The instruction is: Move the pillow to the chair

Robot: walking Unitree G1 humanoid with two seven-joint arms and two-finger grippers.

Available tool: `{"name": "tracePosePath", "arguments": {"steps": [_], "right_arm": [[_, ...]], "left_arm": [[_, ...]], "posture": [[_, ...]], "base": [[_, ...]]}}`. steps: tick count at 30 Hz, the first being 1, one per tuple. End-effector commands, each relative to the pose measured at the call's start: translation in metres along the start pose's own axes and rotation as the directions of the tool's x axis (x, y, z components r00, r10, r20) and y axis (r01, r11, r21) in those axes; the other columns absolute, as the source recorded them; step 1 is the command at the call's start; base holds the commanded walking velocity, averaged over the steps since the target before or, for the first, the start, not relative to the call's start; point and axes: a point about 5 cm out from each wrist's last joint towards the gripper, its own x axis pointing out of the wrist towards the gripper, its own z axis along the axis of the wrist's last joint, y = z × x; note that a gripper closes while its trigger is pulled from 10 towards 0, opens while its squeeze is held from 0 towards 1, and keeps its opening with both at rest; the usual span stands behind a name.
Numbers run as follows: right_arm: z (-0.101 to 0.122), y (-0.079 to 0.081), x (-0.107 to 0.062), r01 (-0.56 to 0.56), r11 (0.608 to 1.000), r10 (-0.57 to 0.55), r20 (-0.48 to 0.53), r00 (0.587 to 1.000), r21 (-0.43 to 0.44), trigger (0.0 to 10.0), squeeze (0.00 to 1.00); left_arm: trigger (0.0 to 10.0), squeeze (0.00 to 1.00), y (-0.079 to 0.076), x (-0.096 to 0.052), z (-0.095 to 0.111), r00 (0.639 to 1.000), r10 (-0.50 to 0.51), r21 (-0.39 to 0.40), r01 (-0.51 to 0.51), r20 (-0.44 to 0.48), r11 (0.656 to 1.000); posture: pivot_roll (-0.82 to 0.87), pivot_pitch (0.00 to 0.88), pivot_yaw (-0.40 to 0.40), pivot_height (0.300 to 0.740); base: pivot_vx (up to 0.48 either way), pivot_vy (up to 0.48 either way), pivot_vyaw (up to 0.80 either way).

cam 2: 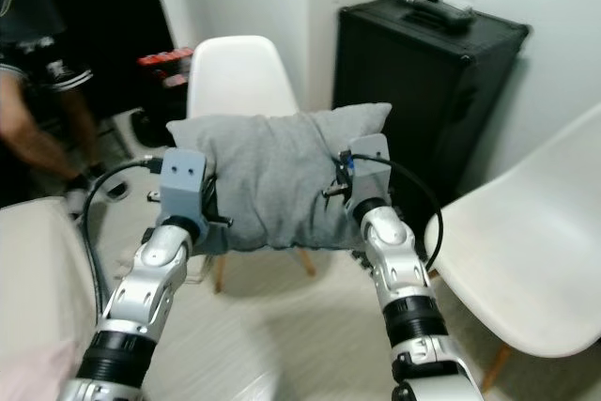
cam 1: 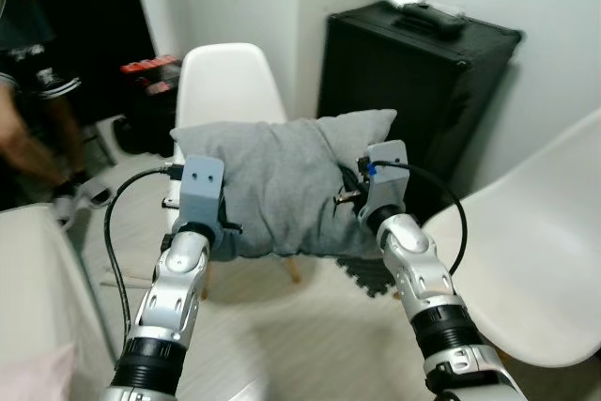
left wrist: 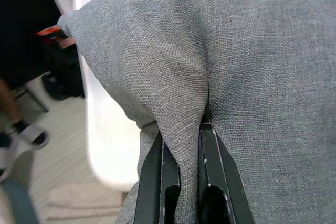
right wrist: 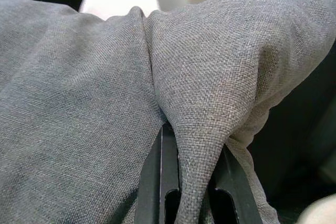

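Note:
A grey pillow (cam 1: 282, 180) hangs in the air between my two arms, in front of a white chair (cam 1: 225, 82). My left gripper (left wrist: 181, 174) is shut on a fold of the pillow's left edge, cloth pinched between its black fingers (left wrist: 152, 182). On the pillow's right edge my right gripper (right wrist: 191, 182) is shut on another fold of fabric. The chair's backrest rises behind the pillow, and its seat is hidden by the pillow. Both wrists (cam 1: 202, 194) sit close against the pillow's sides.
A tall black case (cam 1: 413, 91) with a remote and a white packet on top stands behind on the right. A second white chair (cam 1: 535, 260) is at the near right. A person's legs (cam 1: 28, 129) are at the far left. A pale cushion edge (cam 1: 38, 307) lies near left.

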Motion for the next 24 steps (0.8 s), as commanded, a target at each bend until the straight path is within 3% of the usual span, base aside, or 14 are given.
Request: {"name": "tracePosePath", "arguments": {"steps": [1,24], "right_arm": [[0.0049,0.0236,0.0045,-0.093,0.996,0.094,0.027,0.995,-0.014,10.0,0.0],[0.0041,0.0189,0.007,-0.053,0.999,0.053,0.018,0.998,-0.005,10.0,0.0]], "left_arm": [[10.0,0.0,-0.0142,0.0002,0.0119,0.997,-0.058,0.0,0.058,0.05,0.998],[10.0,0.0,-0.0108,-0.0006,0.0116,0.997,-0.058,0.002,0.058,0.05,0.998]], "posture": [[0.01,0.0,-0.016,0.73],[0.02,0.0,-0.019,0.73]], "base": [[0.0,0.0,-0.8],[0.0,0.0,-0.8]]}}
